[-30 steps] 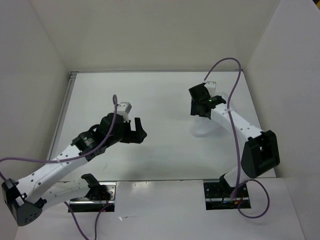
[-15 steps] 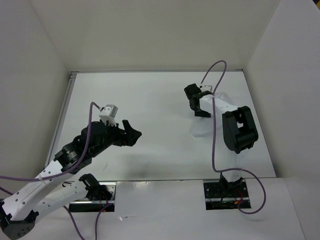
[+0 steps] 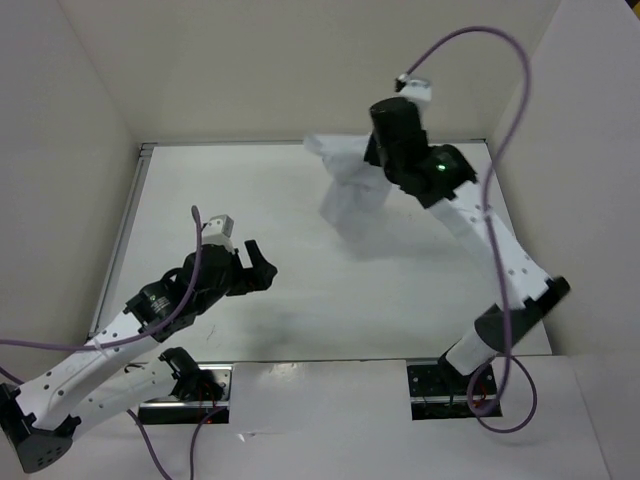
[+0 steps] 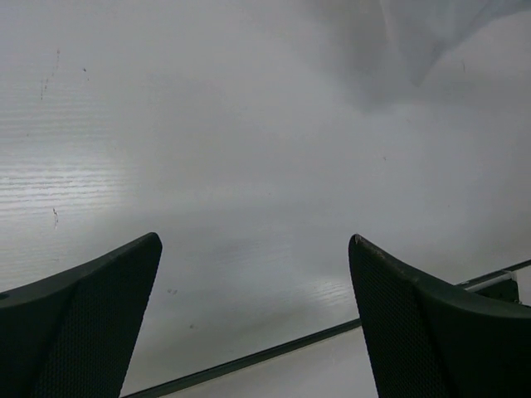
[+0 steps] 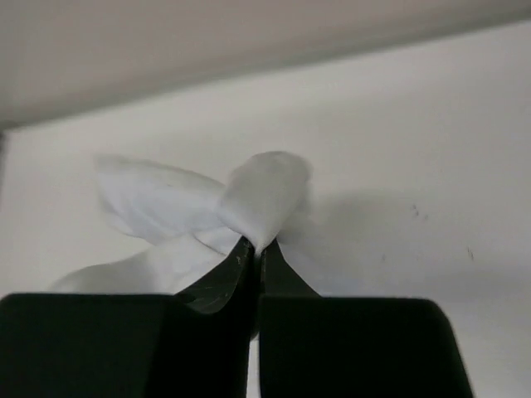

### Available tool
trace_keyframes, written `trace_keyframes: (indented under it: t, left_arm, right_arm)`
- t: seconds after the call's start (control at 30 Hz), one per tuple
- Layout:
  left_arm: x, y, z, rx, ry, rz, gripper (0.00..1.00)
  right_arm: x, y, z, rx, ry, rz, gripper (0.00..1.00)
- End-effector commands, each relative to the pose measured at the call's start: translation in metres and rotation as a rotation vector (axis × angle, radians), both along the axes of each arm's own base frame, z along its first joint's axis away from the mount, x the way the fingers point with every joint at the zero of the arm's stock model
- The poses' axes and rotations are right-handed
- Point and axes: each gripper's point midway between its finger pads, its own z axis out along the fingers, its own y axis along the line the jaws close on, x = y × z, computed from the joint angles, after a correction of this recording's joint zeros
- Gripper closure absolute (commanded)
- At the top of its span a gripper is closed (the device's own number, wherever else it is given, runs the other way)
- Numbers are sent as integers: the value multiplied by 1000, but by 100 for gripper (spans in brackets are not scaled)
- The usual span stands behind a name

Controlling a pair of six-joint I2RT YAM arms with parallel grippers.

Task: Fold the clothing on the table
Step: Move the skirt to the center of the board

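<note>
The middle of the surface [image 3: 330,300] lies bare between the two arms, a broad lane from the near edge to the hanging clothing. The left arm [image 3: 110,345] slants over the near left part, and bare surface shows between the spread left jaws. At the far middle, the clothing [image 3: 350,195] hangs from the clamped right jaws and bars that part, with the right arm [image 3: 490,240] to the right of it. Upright walls [image 3: 60,150] close the left, far and right sides.

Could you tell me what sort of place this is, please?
Probably a robot test cell: a flat white table boxed in by plain white upright walls, two white jointed arms bolted at its near edge.
</note>
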Motion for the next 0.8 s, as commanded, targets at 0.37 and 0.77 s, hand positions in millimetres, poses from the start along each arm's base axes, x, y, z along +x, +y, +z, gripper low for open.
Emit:
trace_keyframes:
  t: [0.37,0.77]
  left_arm:
    - [-8,14,15,-67,-54,51,0]
    - [8,-14,-18,48,58,-29,0]
  right_arm:
    - [-134,-79,-113,56,288,-91,51]
    - [-134,-62,-67,144,174,45,50]
